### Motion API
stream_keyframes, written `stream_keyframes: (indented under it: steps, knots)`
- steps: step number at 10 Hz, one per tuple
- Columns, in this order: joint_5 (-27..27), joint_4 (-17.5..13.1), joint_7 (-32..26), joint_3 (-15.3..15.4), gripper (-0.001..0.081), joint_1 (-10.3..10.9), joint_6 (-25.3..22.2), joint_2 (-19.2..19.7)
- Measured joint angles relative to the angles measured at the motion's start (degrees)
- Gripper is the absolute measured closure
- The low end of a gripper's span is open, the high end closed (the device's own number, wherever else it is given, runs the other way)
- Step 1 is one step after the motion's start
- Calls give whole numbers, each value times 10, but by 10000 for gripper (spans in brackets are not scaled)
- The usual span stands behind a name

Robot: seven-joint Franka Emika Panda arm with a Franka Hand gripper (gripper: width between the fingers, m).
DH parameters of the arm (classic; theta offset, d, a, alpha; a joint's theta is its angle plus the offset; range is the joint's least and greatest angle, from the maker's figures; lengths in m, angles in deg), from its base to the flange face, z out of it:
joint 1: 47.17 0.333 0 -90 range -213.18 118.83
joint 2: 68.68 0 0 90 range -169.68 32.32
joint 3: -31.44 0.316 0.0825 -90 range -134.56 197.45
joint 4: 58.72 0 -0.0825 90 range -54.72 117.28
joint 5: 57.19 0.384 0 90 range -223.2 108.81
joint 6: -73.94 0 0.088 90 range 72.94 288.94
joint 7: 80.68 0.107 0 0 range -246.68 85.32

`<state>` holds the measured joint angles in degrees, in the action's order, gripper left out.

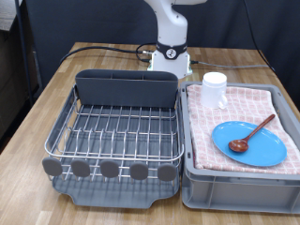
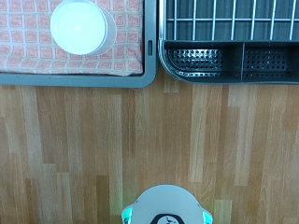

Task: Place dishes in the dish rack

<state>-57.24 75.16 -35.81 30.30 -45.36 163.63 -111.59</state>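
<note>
The dark grey dish rack with its silver wire grid stands at the exterior view's left, and nothing lies in it. Its tall utensil box is at the back and also shows in the wrist view. The light-blue plate lies on the pink checked cloth in the grey tub at the right. The reddish-brown wooden spoon rests across the plate. The white cup stands at the tub's back corner and shows from above in the wrist view. The gripper shows in neither view.
The robot base stands on the wooden table behind the rack and shows in the wrist view; the arm rises out of the exterior view's top. A black cable runs along the table's back. The tub sits tight against the rack's right side.
</note>
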Motion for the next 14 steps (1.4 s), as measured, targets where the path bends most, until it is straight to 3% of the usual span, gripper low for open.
stream_keyframes:
  steps: [3,8,9,12,14]
  knots:
    - [11,4,66,34,4,0,40,23]
    - [44,2,309,132,4,0,177,91]
    - [44,-2,335,137,4,0,194,104]
    - [37,-5,336,140,4,0,183,112]
    - [27,-22,373,153,4,0,183,144]
